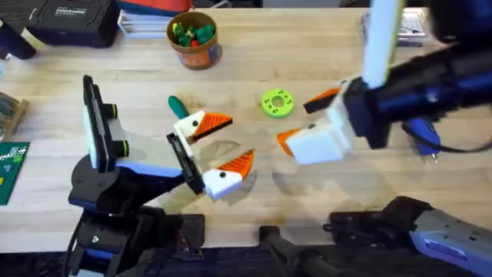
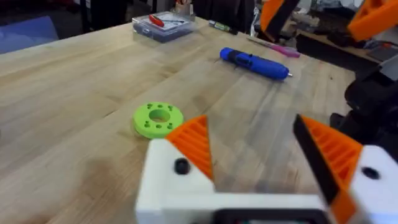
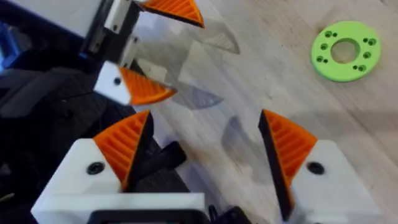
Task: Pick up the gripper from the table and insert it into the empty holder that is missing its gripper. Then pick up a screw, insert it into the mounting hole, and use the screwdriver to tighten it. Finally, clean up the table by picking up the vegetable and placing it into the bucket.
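Left tool (image 1: 219, 146) hovers spread and empty over the tabletop (image 1: 307, 192), the vegetable (image 1: 177, 105) just behind it and the bucket (image 1: 193, 38) farther back. Next comes the green disc (image 1: 277, 103), then the right tool (image 1: 304, 123), also spread, with the blue screwdriver (image 2: 255, 63) lying beyond

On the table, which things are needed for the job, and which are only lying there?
For the job:
- lime-green disc with mounting holes
- blue screwdriver
- dark green vegetable
- orange-brown bucket

Lying about:
- black case
- clear box
- green circuit board
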